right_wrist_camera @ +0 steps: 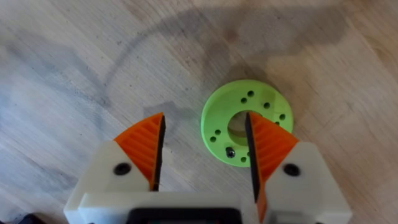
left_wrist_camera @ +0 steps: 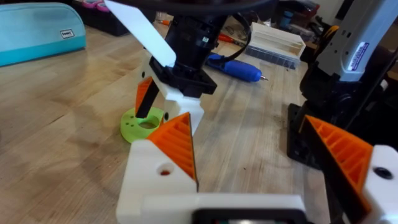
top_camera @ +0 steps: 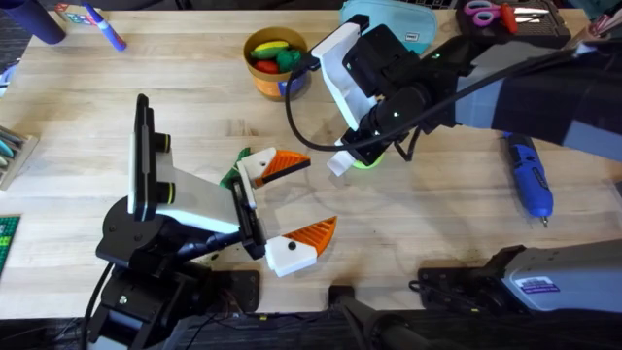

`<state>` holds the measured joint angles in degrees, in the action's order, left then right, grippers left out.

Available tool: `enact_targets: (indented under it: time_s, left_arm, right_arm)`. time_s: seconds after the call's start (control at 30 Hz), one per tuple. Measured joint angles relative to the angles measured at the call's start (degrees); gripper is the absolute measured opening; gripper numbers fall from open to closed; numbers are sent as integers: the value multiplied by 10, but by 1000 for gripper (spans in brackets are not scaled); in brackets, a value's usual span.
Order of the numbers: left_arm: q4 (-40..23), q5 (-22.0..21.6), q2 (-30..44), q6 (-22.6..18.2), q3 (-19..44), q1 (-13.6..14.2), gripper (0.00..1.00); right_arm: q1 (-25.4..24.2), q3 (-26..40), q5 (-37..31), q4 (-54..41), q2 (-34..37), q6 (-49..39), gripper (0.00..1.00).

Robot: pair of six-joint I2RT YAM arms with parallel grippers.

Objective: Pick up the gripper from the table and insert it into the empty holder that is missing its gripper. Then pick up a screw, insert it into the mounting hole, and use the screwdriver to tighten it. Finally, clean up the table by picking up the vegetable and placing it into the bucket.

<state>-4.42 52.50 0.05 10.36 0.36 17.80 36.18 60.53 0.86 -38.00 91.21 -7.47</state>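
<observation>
Lies on bare wood at the table's right: smooth blue screwdriver (top_camera: 530, 173), long axis front to back, bit toward the robot. Hangs over a flat green holed ring (right_wrist_camera: 247, 122), right gripper (right_wrist_camera: 204, 148), ribbed orange pads spread, empty. Spread too, left gripper (top_camera: 297, 196), empty.

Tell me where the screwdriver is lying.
In the overhead view, the screwdriver lies flat on the table's right side, bit toward the near edge, right of the right hand hovering over the green ring.
</observation>
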Motion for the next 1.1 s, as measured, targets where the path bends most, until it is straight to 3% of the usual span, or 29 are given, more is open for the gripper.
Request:
enact_targets:
  time_s: [0.63, 1.1]
  left_arm:
    - [0, 0, 0, 0, 0, 0, 989]
    - [0, 0, 0, 0, 0, 0, 989]
  right_arm:
    - [3, 1, -4, -65, 2, 2, 668]
    - [3, 5, -60, -80, 5, 21, 668]
